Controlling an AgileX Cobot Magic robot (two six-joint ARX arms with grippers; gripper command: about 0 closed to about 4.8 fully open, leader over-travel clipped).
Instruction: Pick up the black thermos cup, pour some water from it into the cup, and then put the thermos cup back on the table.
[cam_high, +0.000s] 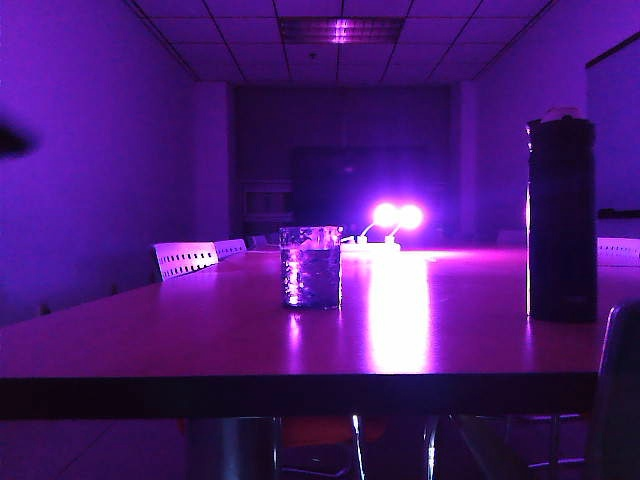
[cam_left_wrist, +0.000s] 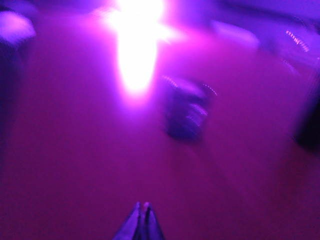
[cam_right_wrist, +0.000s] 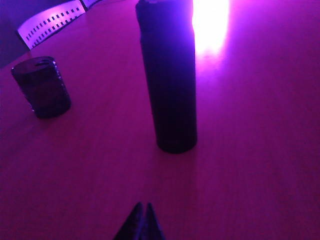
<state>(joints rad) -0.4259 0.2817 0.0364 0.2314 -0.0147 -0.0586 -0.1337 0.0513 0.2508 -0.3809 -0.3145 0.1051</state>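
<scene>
Left gripper: we saw its fingertips pressed together over bare wood in the blurred left wrist view, holding nothing; in the exterior view only a dark blur at the far left edge may have been this arm
Table: we noted a smooth top lit purple, with strong glare from two lamps at the far end
Cup: we found the glass tumbler upright near the middle of the table, well apart from the flask; whether it held water we could not tell
Black thermos cup: we saw it upright on the table at the right, cap on, touched by neither gripper
Right gripper: we saw its fingertips closed and empty, near the flask but short of it, with the tumbler off to one side
Progress: we judged that the flask stood ungrasped on the table; whether any pouring had been done the views could not settle
</scene>
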